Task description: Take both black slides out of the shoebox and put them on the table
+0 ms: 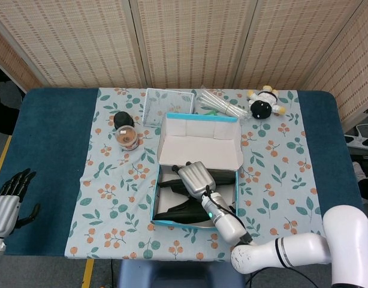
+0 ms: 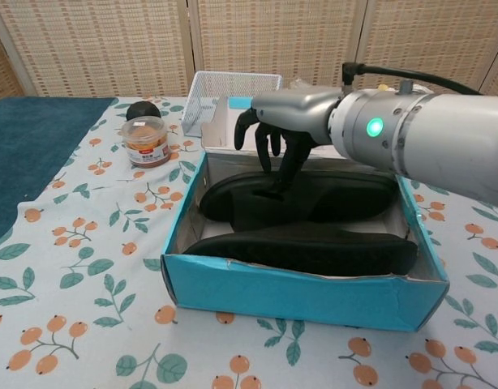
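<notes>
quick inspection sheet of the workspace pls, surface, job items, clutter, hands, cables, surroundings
surface: table with blue top, floral cloth over the middle
job's things: both black slides lie in the open shoebox
clutter: snack jar, black ball, wire basket, plush toy, clear packet
hands: right hand over the far slide, fingers pointing down, contact unclear; left hand over the table's left end, holding nothing
cables: black cable on right arm
surroundings: woven screens
</notes>
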You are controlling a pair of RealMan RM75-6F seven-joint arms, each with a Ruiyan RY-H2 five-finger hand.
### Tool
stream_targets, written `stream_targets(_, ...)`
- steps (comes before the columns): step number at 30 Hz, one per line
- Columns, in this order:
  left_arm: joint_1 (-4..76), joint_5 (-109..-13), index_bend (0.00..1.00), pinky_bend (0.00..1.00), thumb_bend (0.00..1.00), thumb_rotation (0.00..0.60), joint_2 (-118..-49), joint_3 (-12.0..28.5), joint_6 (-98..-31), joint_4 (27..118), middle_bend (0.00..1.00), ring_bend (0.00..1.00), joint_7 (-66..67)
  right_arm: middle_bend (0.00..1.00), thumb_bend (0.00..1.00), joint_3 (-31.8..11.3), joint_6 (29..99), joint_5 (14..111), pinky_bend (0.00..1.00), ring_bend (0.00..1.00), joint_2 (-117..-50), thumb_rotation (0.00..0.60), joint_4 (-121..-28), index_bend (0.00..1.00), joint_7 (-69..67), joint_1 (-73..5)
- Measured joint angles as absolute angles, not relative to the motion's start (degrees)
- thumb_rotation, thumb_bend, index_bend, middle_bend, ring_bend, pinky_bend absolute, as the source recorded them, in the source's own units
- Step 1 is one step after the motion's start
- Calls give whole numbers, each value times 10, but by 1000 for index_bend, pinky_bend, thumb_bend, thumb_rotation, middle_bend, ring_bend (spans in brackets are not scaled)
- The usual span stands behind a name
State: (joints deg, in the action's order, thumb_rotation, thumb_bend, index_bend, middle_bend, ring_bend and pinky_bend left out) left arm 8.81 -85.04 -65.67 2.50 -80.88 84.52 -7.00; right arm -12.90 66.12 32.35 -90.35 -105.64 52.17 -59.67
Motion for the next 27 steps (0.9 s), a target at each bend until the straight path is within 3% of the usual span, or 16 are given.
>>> stream_targets(13,90,-848,0,148,436,600,-656,26,-805,844,0,0,-73,373,202,-123,676,341,508,310,-881,600,-1074,231,504,-593)
stream_targets(27,93,-847,0,150,436,600,-657,25,-798,844,0,0,-68,374,201,-103,682,334,510,310,-901,600,-1058,235,525,-605)
